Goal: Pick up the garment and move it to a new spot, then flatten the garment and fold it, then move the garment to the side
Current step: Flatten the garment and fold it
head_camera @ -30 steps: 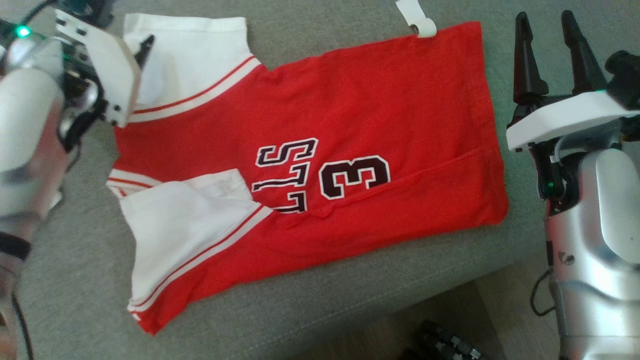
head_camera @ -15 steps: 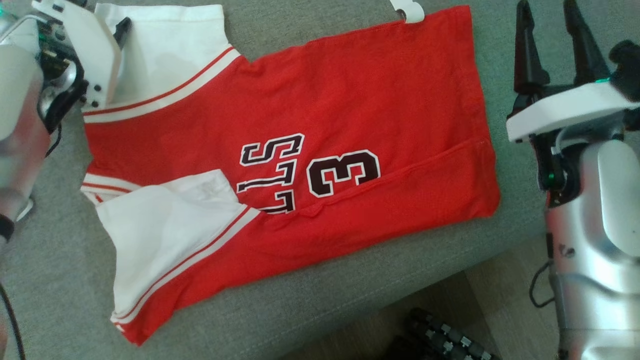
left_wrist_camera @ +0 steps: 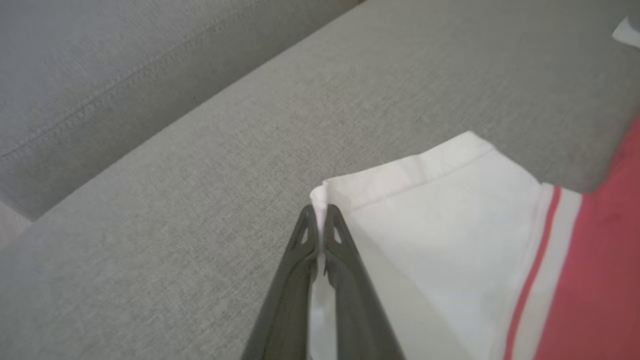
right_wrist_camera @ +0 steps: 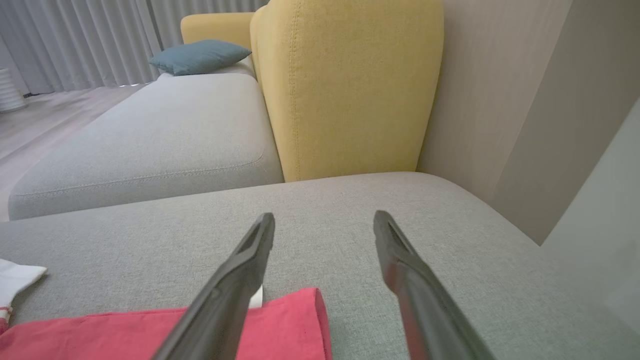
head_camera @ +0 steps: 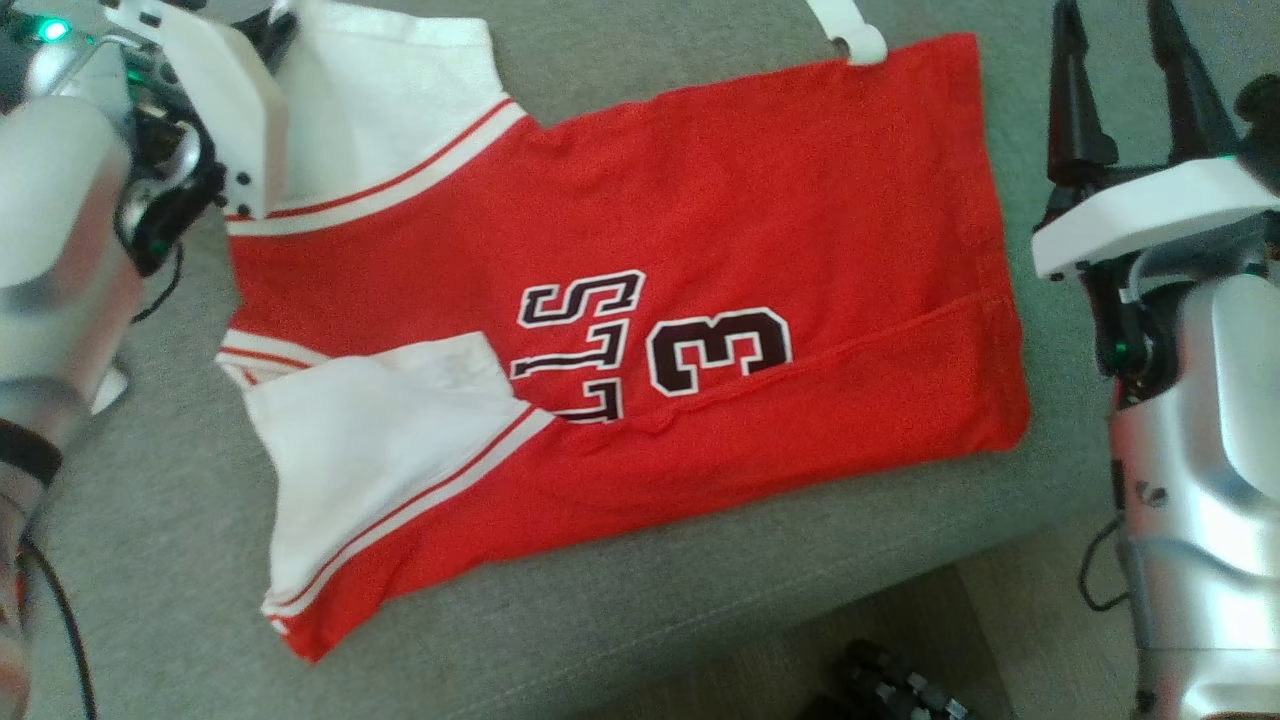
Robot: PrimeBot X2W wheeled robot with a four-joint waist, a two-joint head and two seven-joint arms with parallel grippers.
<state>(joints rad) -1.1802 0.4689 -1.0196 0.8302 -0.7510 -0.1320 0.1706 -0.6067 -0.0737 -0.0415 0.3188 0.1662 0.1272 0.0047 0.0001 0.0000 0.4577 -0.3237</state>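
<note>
The garment [head_camera: 700,230] is a red jersey with white sleeves and dark lettering, lying spread on the grey sofa seat [head_camera: 150,560] in the head view. My left gripper [left_wrist_camera: 318,210] is shut on the corner of the far white sleeve [left_wrist_camera: 440,220], with sleeve cloth pinched between its fingers. In the head view that gripper [head_camera: 270,25] sits at the top left over the same sleeve. My right gripper [head_camera: 1120,90] stands open beside the jersey's hem at the right, above the seat. In the right wrist view its fingers [right_wrist_camera: 250,260] hover over the red hem [right_wrist_camera: 280,325].
A white tag [head_camera: 850,30] pokes out at the garment's far edge. The seat's front edge [head_camera: 760,610] drops to the floor, where a dark object [head_camera: 890,690] lies. A yellow cushion back [right_wrist_camera: 345,85] and a blue pillow [right_wrist_camera: 200,55] stand beyond the seat.
My left gripper has gone from open to shut on the far white sleeve's corner. The head camera has shifted a little. The right gripper stays open.
</note>
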